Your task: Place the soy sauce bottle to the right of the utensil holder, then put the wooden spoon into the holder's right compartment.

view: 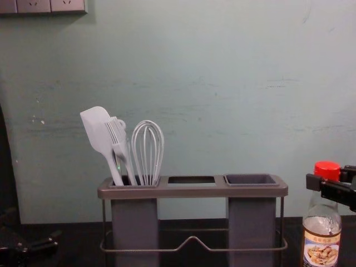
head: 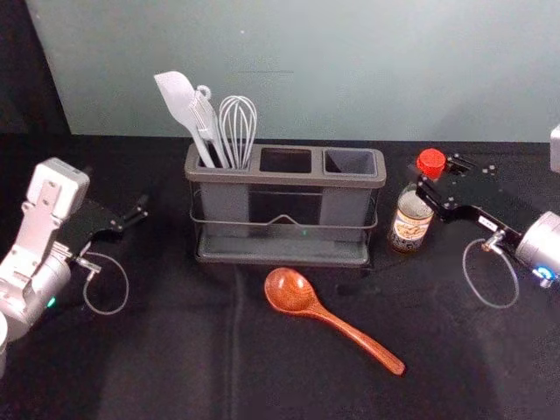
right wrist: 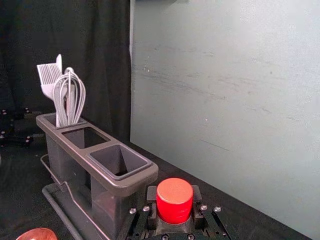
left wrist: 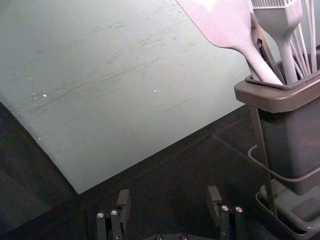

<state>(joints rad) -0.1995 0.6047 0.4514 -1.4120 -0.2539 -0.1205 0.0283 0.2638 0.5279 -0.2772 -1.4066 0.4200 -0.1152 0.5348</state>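
Behind the black cloth (head: 175, 359) stands a scuffed grey-green wall (view: 222, 89).

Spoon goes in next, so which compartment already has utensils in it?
The left compartment: spatula, brush and whisk stand there, while the middle and right ones are empty.

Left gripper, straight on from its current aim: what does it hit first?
Probably the back wall, with the left gripper passing the left end of the utensil holder. Height is hard to judge, so it might touch the table first.
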